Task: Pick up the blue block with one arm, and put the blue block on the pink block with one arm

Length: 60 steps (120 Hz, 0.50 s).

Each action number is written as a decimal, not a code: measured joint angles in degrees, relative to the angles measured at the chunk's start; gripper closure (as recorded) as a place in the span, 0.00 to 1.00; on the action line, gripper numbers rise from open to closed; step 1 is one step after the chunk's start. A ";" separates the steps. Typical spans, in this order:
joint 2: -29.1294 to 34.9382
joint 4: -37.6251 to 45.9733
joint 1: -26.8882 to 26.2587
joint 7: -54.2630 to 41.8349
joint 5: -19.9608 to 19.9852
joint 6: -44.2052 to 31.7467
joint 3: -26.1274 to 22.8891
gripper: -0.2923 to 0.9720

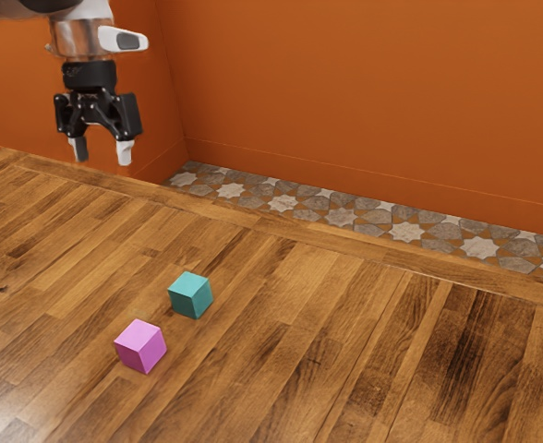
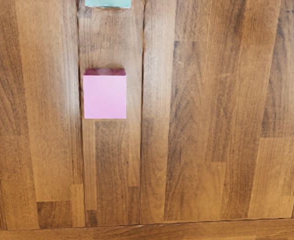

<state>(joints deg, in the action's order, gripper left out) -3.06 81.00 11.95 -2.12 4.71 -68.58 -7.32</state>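
Presently we find the black two-finger claw open and empty, well apart from the teal-blue cube, which it must next approach and grasp.

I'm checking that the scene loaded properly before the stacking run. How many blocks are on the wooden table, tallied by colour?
Blue-green cube-shaped block: 1
Pink cube-shaped block: 1
Total: 2 blocks
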 joint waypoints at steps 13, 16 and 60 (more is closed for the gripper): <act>-0.13 0.26 1.63 -0.52 -0.70 -7.43 0.17 0.23; -1.46 0.34 1.36 -0.61 -0.73 -8.98 0.47 0.23; -10.18 30.92 -6.23 -1.95 -1.30 -44.00 3.74 0.23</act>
<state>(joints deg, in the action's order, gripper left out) -13.24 111.92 5.72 -4.07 3.41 -112.58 -3.58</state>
